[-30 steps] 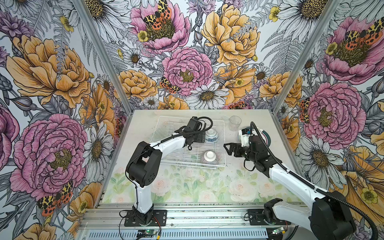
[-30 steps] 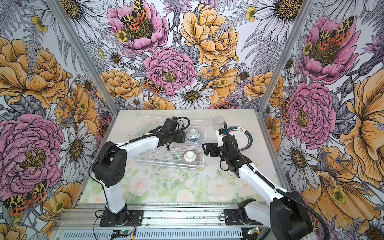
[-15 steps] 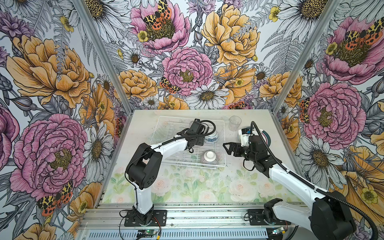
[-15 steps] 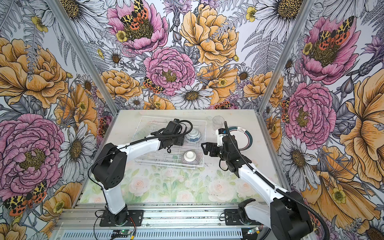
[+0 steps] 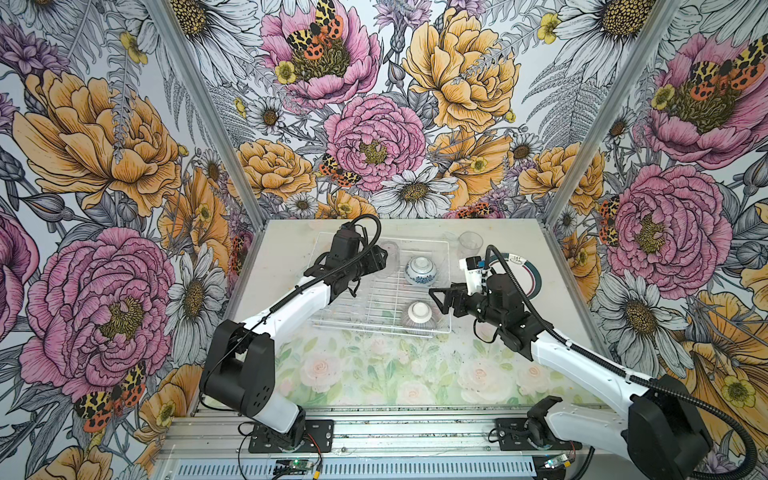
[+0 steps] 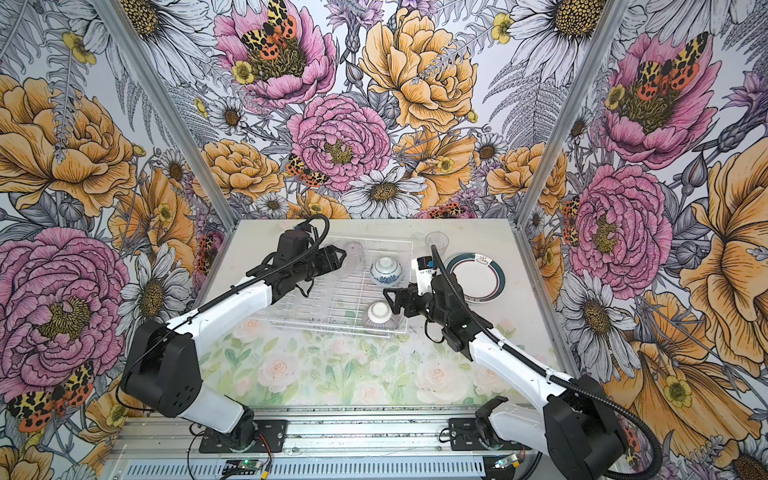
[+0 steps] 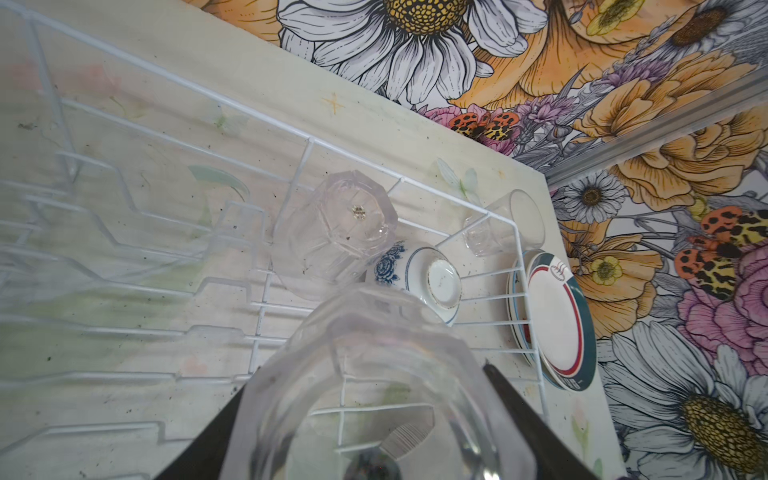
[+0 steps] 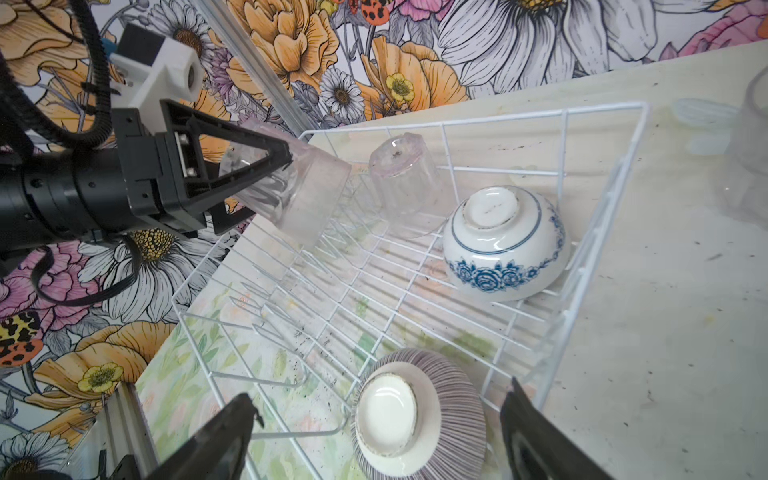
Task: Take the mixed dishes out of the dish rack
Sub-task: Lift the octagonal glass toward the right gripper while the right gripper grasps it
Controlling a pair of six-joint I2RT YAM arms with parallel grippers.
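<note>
The left pincer has just clenched a clear tumbler at the dish rack's twelve o'clock, ready for lifting out; the right pincer gapes, released.

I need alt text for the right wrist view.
The left gripper holds a clear glass tumbler over the white wire dish rack. Inside sit a second tumbler, a blue-and-white floral bowl and a ribbed greyish bowl, all upside down; the right gripper is open.

left claw closed on a clear tumbler, pulled back slightly
</note>
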